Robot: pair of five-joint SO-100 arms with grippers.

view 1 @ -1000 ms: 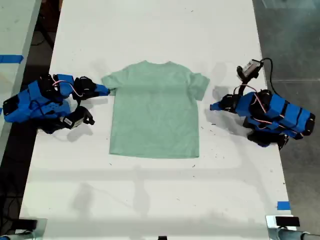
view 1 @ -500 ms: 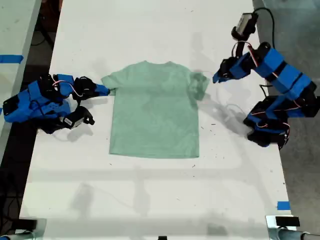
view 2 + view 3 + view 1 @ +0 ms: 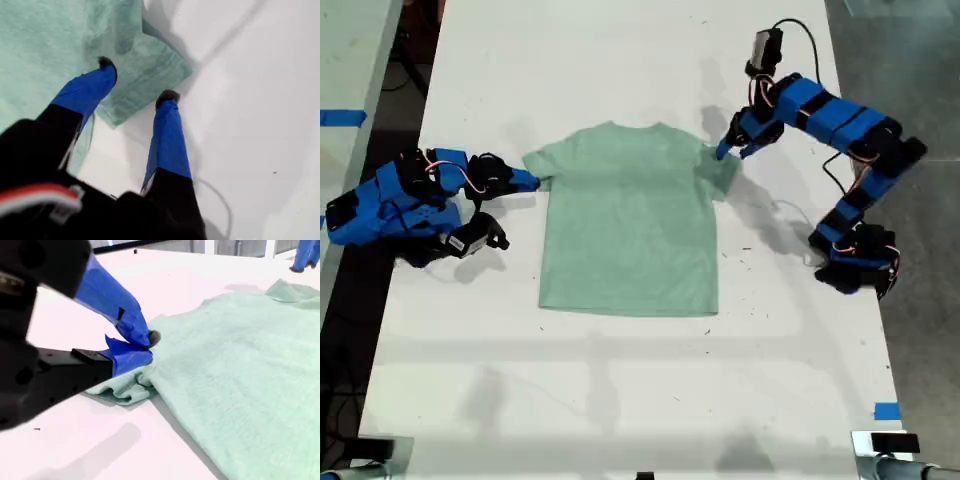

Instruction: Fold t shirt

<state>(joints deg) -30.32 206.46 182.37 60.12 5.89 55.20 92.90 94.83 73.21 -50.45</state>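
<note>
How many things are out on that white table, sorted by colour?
Blue: 2, my first gripper and its arm, my second gripper and its arm
Pale mint green: 1, the t shirt
Total: 3, all on the white table
</note>
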